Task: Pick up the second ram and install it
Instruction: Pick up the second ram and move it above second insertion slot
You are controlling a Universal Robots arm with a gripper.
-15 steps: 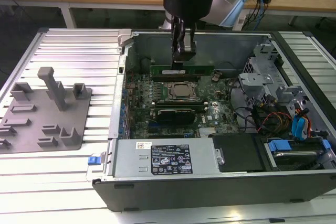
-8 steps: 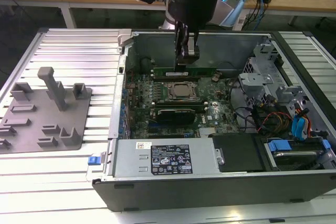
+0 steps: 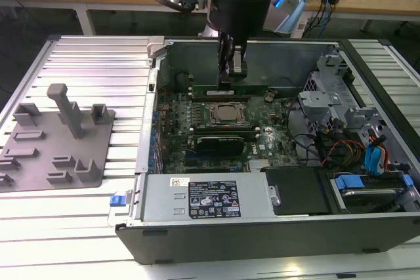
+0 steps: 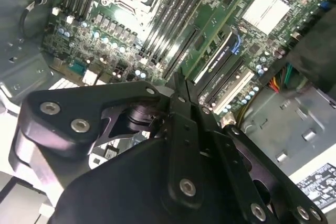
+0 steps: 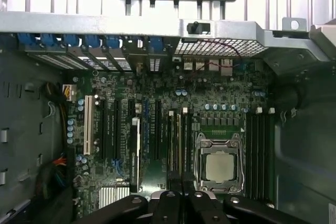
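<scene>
Exterior view, tool (image 3: 228, 81) pressed together, pinching second ram (image 3: 252, 88), just beside processor socket (image 3: 228, 115)

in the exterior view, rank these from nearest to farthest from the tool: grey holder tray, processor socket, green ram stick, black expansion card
1. green ram stick: right at the tool
2. processor socket: just camera-side of the stick
3. black expansion card: camera-side of the socket
4. grey holder tray: far off at the exterior view's left

Case walls (image 3: 282, 63) around open motherboard (image 3: 262, 142)
</scene>
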